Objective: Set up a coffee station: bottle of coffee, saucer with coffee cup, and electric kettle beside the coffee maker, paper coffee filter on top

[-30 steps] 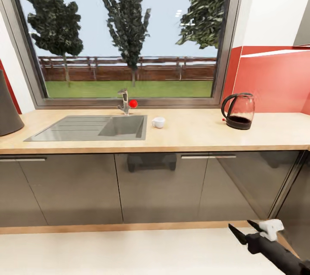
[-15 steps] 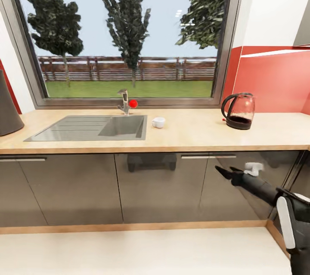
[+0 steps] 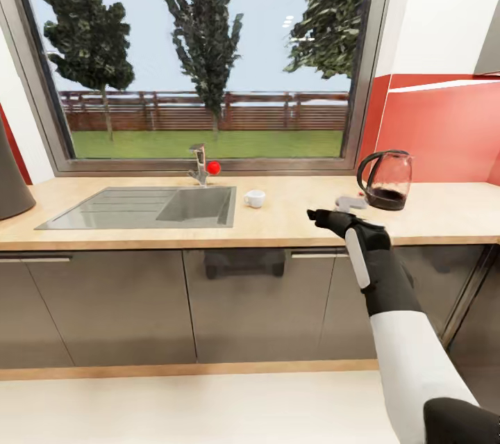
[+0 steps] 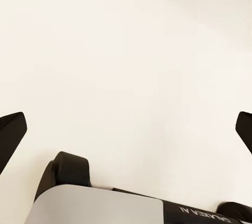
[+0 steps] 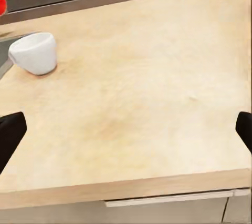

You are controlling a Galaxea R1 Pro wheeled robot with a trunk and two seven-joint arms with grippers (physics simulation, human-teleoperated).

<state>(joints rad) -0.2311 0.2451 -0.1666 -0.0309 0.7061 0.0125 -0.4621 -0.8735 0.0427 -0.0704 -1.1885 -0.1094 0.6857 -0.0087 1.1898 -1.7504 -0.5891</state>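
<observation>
1. Coffee cup [image 3: 255,198] sits upright on the kitchen countertop [image 3: 292,225], just right of the sink [image 3: 139,206].
2. Right gripper [image 3: 321,216] hovers over the counter's front edge, between cup and electric kettle [image 3: 385,180]; jaws wide apart, empty.
3. Left gripper [image 4: 126,129]: jaws spread, holding nothing.
4. Judgement: swing left toward the cup, approach low, close across the rim opposite the handle, avoid tipping.
</observation>
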